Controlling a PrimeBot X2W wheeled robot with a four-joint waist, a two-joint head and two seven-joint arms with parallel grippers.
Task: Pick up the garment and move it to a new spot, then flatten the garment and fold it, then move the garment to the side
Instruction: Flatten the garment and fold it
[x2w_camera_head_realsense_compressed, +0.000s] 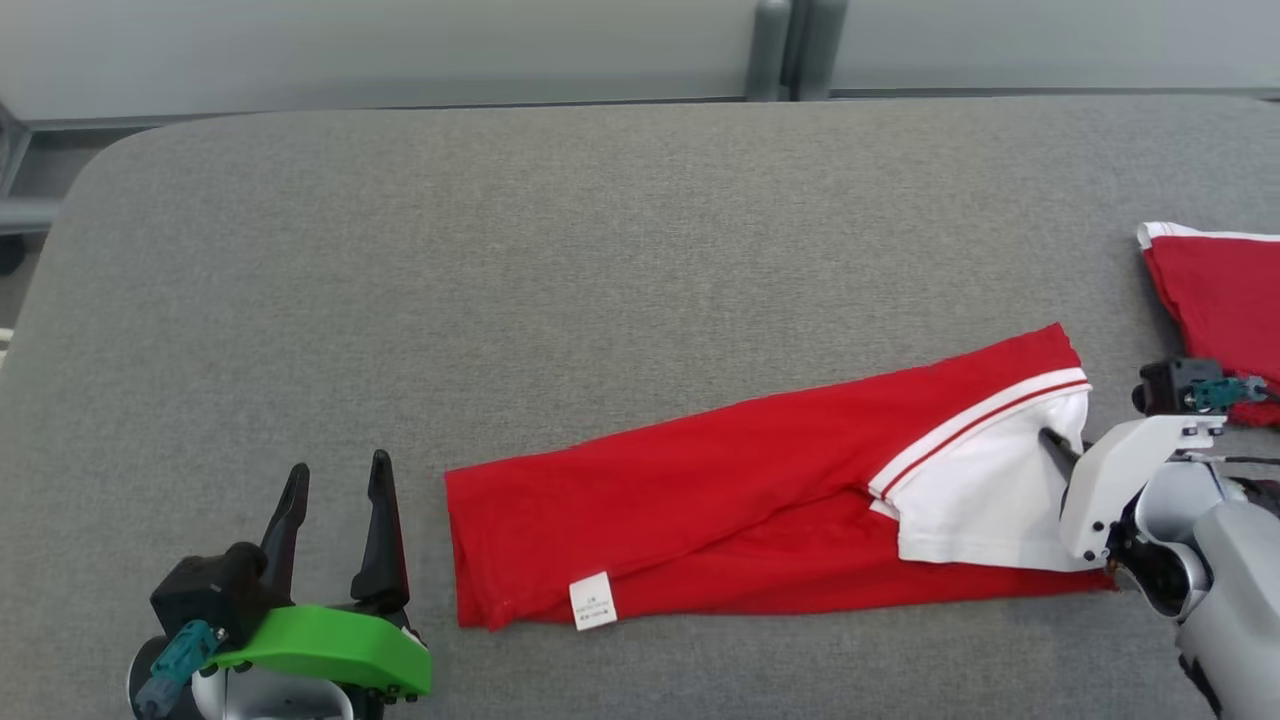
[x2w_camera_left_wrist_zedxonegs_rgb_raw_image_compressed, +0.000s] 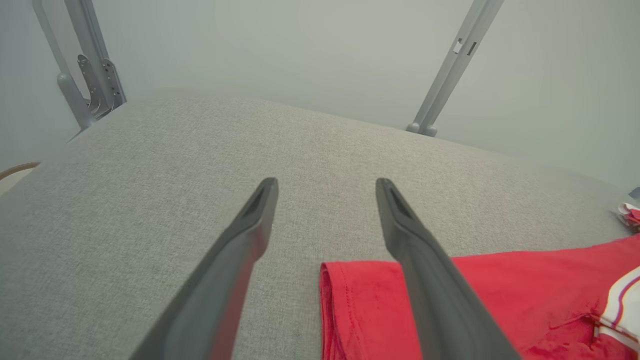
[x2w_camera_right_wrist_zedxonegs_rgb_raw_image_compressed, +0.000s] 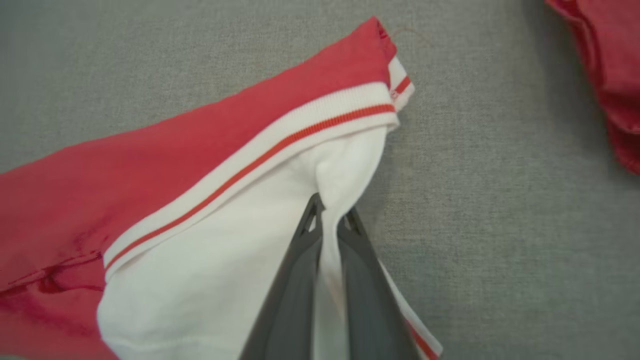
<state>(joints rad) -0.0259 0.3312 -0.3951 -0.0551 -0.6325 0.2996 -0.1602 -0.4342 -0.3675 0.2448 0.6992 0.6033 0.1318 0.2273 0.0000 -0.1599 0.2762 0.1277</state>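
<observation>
The garment (x2w_camera_head_realsense_compressed: 720, 480) is a red shirt with a white, red-striped collar, folded into a long strip across the grey surface. My right gripper (x2w_camera_head_realsense_compressed: 1050, 440) is at its right end, shut on the white collar fabric; the right wrist view shows the white cloth (x2w_camera_right_wrist_zedxonegs_rgb_raw_image_compressed: 330, 185) pinched between the two dark fingers (x2w_camera_right_wrist_zedxonegs_rgb_raw_image_compressed: 295, 280). At the lower left my left gripper (x2w_camera_head_realsense_compressed: 335, 480) stands open just left of the strip's left end, nothing between its fingers. In the left wrist view the red edge (x2w_camera_left_wrist_zedxonegs_rgb_raw_image_compressed: 350, 295) lies between and behind its fingertips (x2w_camera_left_wrist_zedxonegs_rgb_raw_image_compressed: 262, 200).
A second red garment with white trim (x2w_camera_head_realsense_compressed: 1215, 300) lies at the right edge of the grey padded table (x2w_camera_head_realsense_compressed: 500, 250). Grey metal frame legs (x2w_camera_left_wrist_zedxonegs_rgb_raw_image_compressed: 90, 75) stand beyond the table's far edge. A white care label (x2w_camera_head_realsense_compressed: 592, 602) sticks out from the strip's front edge.
</observation>
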